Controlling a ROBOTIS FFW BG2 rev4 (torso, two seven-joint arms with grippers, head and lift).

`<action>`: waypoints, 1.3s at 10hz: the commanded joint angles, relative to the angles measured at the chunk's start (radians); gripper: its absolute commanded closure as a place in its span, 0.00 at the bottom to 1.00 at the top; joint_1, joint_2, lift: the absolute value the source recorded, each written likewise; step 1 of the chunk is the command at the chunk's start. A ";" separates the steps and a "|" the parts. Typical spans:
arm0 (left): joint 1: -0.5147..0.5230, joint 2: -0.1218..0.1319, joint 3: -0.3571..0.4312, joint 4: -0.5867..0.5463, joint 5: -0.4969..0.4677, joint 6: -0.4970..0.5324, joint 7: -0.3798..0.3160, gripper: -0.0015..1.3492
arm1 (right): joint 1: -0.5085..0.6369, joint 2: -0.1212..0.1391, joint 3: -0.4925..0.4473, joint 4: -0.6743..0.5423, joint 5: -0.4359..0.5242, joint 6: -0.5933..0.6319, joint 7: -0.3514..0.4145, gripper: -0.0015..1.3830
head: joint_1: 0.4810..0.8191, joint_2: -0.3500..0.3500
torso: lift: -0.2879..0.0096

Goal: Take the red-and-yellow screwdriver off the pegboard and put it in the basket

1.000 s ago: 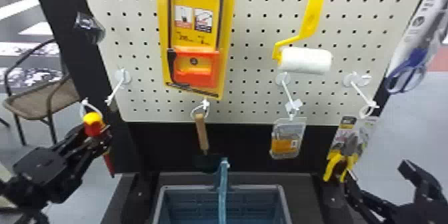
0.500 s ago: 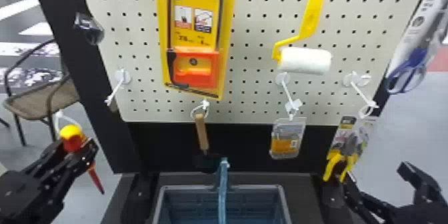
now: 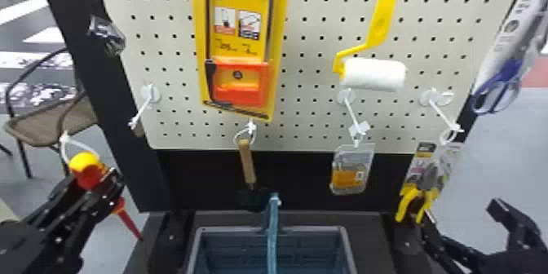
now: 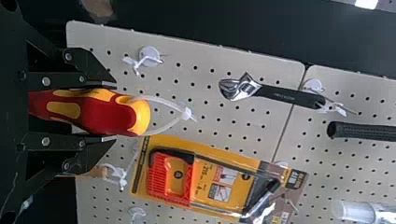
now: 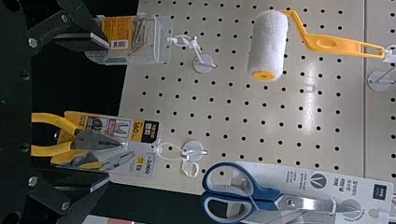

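Clasping the screwdriver [image 3: 85,170] by its handle, the left gripper [image 4: 112,112] had its two fingers closed in on opposite sides of the grip. The screwdriver was off the board, to the left of the basket [image 3: 269,230] and judged to be above its rim. Its long axis ran aslant: yellow butt end uppermost, red shaft [image 3: 129,223] leading down and to the right, towards the basket's side. A white tie [image 3: 77,142] looped from the butt. The left arm was clearly the nearer to the work; the right gripper [image 5: 106,113] stood well to the right of the basket, its fingers wide and holding nothing.

The coming move was judged to call for a carry rightwards, with the tip brought past the near-left rim before any release. Should the carry run low, the slanted shaft could catch that rim. A pale blue strip [image 3: 272,228] crossed the view of the opening and could be fouled; its depth could not be determined. Beyond, on the pegboard [image 3: 179,65], the left lower hook [image 3: 140,110] bore nothing.
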 commanded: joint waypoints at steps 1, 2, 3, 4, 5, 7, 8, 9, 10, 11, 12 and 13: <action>0.039 -0.004 -0.064 -0.002 0.057 -0.028 0.046 0.89 | 0.004 0.000 0.000 0.000 0.001 0.001 0.000 0.20 | 0.20 0.50 | 0.63; 0.063 -0.004 -0.090 0.003 0.091 -0.045 0.091 0.89 | 0.004 0.001 0.000 0.000 0.001 -0.001 0.000 0.20 | 0.20 0.50 | 0.63; 0.078 -0.004 -0.101 0.005 0.114 -0.060 0.121 0.89 | 0.004 0.000 0.000 0.000 0.001 0.001 0.000 0.20 | 0.20 0.50 | 0.63; 0.091 -0.004 -0.120 0.010 0.140 -0.086 0.152 0.89 | 0.006 0.001 0.000 0.000 0.002 0.001 0.000 0.20 | 0.20 0.50 | 0.63; 0.100 -0.004 -0.141 0.030 0.167 -0.115 0.177 0.89 | 0.006 0.001 0.000 0.000 0.002 0.001 0.000 0.20 | 0.20 0.50 | 0.63; 0.102 -0.004 -0.207 0.106 0.258 -0.174 0.221 0.89 | 0.008 0.001 0.000 0.000 0.004 0.001 0.000 0.20 | 0.20 0.50 | 0.63; 0.095 -0.004 -0.241 0.157 0.296 -0.204 0.229 0.89 | 0.008 0.000 0.000 0.000 0.004 0.001 0.000 0.20 | 0.20 0.50 | 0.63; 0.089 -0.004 -0.273 0.214 0.336 -0.229 0.233 0.89 | 0.008 0.001 0.000 0.000 0.002 0.001 0.000 0.20 | 0.20 0.50 | 0.63; 0.078 -0.004 -0.307 0.255 0.361 -0.253 0.246 0.89 | 0.008 0.000 0.000 0.000 0.002 0.001 0.000 0.20 | 0.20 0.50 | 0.63; 0.061 -0.003 -0.331 0.295 0.378 -0.272 0.247 0.89 | 0.008 0.001 0.000 0.000 0.002 -0.001 0.000 0.20 | 0.20 0.50 | 0.63; 0.048 0.000 -0.351 0.331 0.395 -0.287 0.249 0.89 | 0.006 0.000 0.000 0.000 0.002 -0.001 0.000 0.20 | 0.20 0.50 | 0.63; 0.037 0.000 -0.368 0.373 0.408 -0.299 0.249 0.89 | 0.006 0.000 0.000 0.000 0.002 0.001 0.000 0.20 | 0.20 0.50 | 0.63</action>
